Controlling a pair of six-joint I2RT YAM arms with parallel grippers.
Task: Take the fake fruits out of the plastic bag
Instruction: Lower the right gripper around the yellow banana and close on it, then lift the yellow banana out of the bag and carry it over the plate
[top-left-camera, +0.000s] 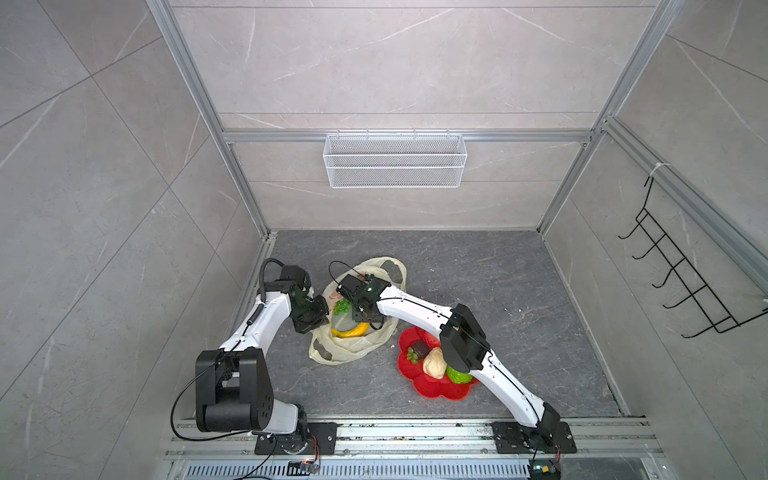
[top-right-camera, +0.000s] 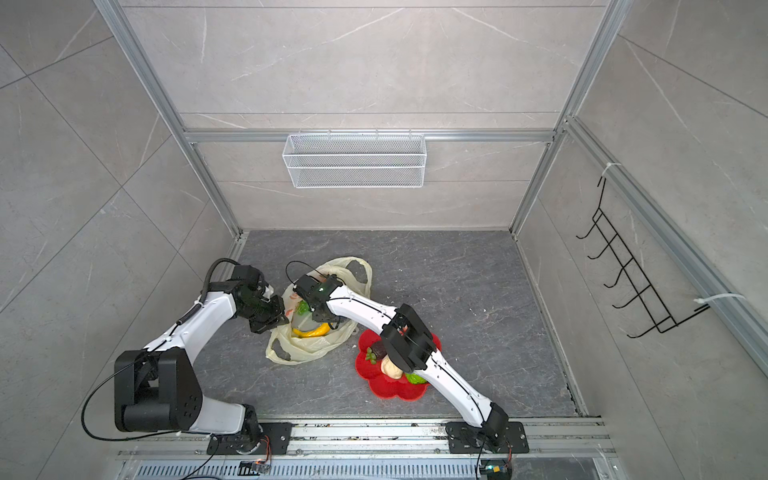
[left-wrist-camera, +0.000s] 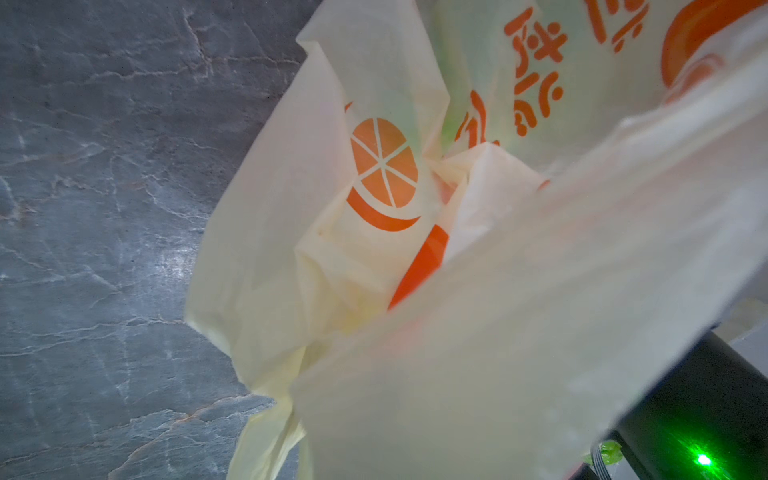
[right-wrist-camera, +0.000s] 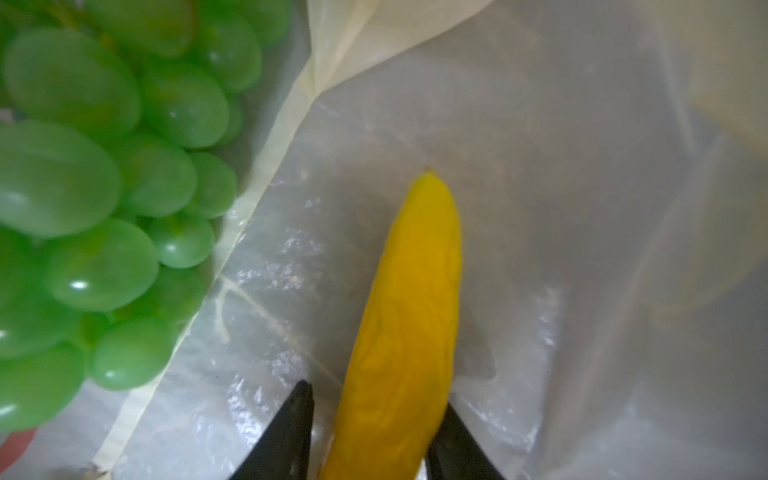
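Banana (right-wrist-camera: 403, 332) lies between the spread right fingers (right-wrist-camera: 291, 436) inside the plastic bag (top-left-camera: 353, 349). Left fingers (top-left-camera: 322, 320), pressed together, pinch its rim.

Plastic bag (top-left-camera: 347, 348) (top-right-camera: 302, 345) (left-wrist-camera: 540, 332) (right-wrist-camera: 540, 166): thin, translucent pale yellow, orange-slice prints and orange lettering. It lies crumpled with the mouth open upward, one loop handle at the far end and one at the near end, just left of the red plate (top-left-camera: 432, 395).

Inside the bag:
- yellow banana (top-left-camera: 351, 331) (top-right-camera: 311, 331) (right-wrist-camera: 407, 332), lying flat on the bag film
- green grape bunch (top-left-camera: 343, 306) (top-right-camera: 303, 308) (right-wrist-camera: 104, 208), glossy, just beside the banana on its far side

On the plate:
- dark brown fruit (top-left-camera: 420, 349)
- cream fruit (top-left-camera: 434, 362), touching the brown one
- green bumpy fruit (top-left-camera: 457, 376), partly hidden
- small green-leafed piece (top-left-camera: 411, 355), can't tell which fruit
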